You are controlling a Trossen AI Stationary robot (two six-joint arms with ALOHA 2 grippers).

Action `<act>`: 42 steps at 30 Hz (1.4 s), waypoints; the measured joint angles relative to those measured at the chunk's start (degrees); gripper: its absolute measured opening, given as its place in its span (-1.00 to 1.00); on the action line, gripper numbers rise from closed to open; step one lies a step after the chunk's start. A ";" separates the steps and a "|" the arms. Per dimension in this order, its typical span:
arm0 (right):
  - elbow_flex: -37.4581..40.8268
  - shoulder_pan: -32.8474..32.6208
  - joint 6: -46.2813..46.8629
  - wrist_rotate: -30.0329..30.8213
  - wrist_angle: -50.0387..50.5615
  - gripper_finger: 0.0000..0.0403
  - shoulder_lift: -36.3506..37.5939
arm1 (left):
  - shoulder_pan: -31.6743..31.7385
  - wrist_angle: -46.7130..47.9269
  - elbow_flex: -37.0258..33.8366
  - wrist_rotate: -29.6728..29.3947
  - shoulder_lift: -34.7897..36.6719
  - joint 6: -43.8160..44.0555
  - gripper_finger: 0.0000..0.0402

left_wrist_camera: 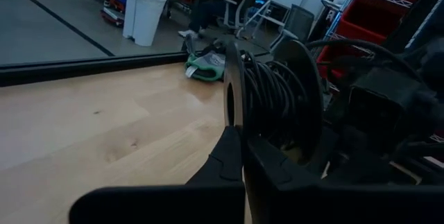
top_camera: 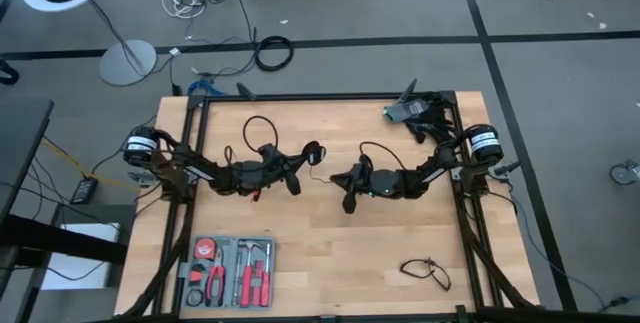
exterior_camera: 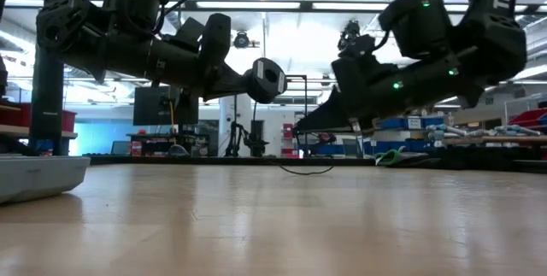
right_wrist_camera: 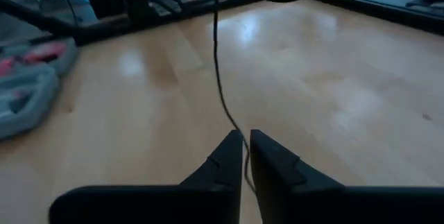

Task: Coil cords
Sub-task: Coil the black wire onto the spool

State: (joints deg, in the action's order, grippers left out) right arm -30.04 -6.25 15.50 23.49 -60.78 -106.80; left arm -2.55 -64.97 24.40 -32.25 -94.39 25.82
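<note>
Only right wrist shows right pincer point(right_wrist_camera: 244, 156) pinching cord point(right_wrist_camera: 220, 78)

Left end effector point(left_wrist_camera: 243, 156) fingertips hidden behind the spool point(left_wrist_camera: 274, 102), cord point(right_wrist_camera: 223, 85) vanishing between right end effector point(right_wrist_camera: 244, 151) fingers, tool case point(right_wrist_camera: 28, 85) cut off by edge

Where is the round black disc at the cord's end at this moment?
In the high view the disc sits near the table's middle, held up off the wood at the left claw, across from the right claw.
</note>
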 joint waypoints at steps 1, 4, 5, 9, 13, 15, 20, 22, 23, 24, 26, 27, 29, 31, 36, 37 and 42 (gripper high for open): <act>-0.75 0.20 -0.58 0.06 1.43 -0.82 0.00 | 0.00 -0.05 0.00 -0.01 -0.02 0.00 -1.00; -3.03 0.74 -1.38 0.06 7.23 -0.73 0.00 | -0.01 -1.46 0.02 0.09 -0.02 -0.23 -1.00; -3.91 0.88 -1.73 0.02 9.56 -0.69 0.00 | -0.02 -1.68 0.02 0.09 -0.01 -0.51 -1.00; -6.76 1.57 -3.46 0.02 17.30 -0.55 0.00 | 0.00 -2.68 0.00 0.30 -0.02 -1.38 -1.00; -7.63 2.52 -3.71 -1.15 18.94 -0.44 0.00 | -0.01 -3.27 0.02 0.39 -0.02 -1.55 -1.00; -7.63 2.88 -3.73 -2.09 19.13 -0.41 0.00 | 0.00 -4.44 0.01 0.40 -0.02 -1.67 -1.00; -7.66 3.14 -3.75 -2.59 19.54 -0.39 0.00 | 0.00 -7.29 0.04 0.42 -0.02 -3.21 -1.00; -7.66 3.14 -3.74 -2.71 19.62 -0.40 0.00 | -0.02 -7.98 0.11 0.42 -0.02 -3.24 -1.00; -7.66 3.14 -3.75 -2.76 19.85 -0.40 0.00 | -0.02 -8.13 0.11 0.42 -0.02 -3.24 -1.00; -7.66 3.14 -3.74 -2.97 20.03 -0.41 0.00 | 0.00 -8.33 0.11 0.42 -0.02 -3.26 -1.00; -7.66 3.26 -3.73 -3.66 20.11 -0.43 0.00 | 0.00 -9.26 0.11 0.41 -0.01 -3.26 -1.00; -7.66 3.36 -3.70 -4.08 20.14 -0.43 0.00 | 0.00 -9.53 0.11 0.42 0.00 -3.26 -1.00; -7.67 3.61 -3.36 -4.40 20.09 -0.43 -0.17 | -0.02 -9.95 0.11 0.54 -0.02 -3.26 -1.00; -8.29 3.85 -3.25 -5.68 19.50 -0.44 -1.56 | 0.00 -10.62 0.13 0.99 0.00 -3.26 -1.00; -13.01 3.87 -3.53 -6.86 19.24 -0.45 -8.33 | 0.00 -10.57 0.12 1.56 0.00 -3.17 -1.00; -13.77 3.72 -3.66 -6.24 19.22 -0.48 -9.09 | 0.00 -10.41 0.11 1.53 0.00 -3.17 -1.00; -14.86 3.26 -0.90 -4.24 19.97 -0.85 -9.74 | 0.00 -9.66 0.12 3.50 0.00 -3.33 -1.00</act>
State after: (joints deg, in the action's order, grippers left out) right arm -44.90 -2.99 14.60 19.25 -40.80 -116.54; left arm -2.55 -74.63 24.53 -28.75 -94.39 22.49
